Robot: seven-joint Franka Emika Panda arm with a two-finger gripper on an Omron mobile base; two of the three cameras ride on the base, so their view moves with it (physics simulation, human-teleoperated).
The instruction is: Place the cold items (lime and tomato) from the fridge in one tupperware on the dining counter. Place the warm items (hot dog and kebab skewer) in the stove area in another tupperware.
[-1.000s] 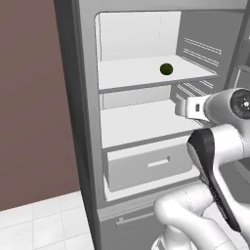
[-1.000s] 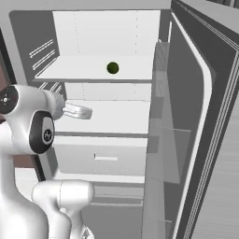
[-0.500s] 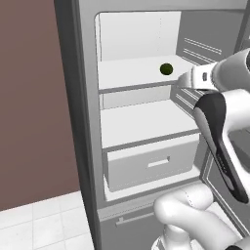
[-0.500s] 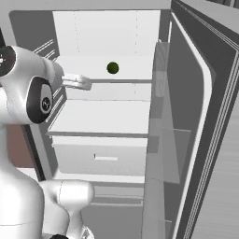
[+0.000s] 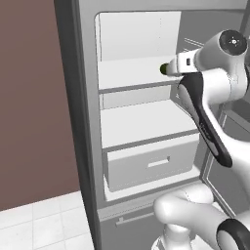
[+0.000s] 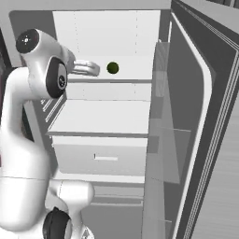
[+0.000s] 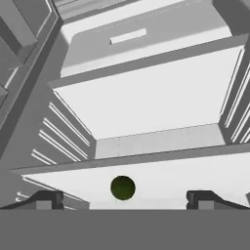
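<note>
A small dark green lime (image 6: 112, 68) rests on the upper shelf (image 6: 130, 73) of the open fridge. My gripper (image 6: 89, 69) reaches in level with that shelf, just left of the lime and a little short of it. In the left base view the gripper (image 5: 168, 69) covers the right part of the lime (image 5: 163, 69). The hand view has the lime (image 7: 122, 188) centred between my two fingertips (image 7: 47, 197), which stand wide apart with nothing between them. The gripper (image 7: 124, 198) is open.
The fridge door (image 6: 200, 116) stands open at the right. Below the upper shelf lie a bare middle shelf (image 5: 141, 122) and a closed white drawer (image 5: 151, 163). Door racks (image 7: 58, 141) line one side. A brown wall (image 5: 34, 97) flanks the fridge's left.
The arm has risen from the height of the middle shelf to the upper shelf, and the open gripper has come closer to the lime. The lime has not moved.
</note>
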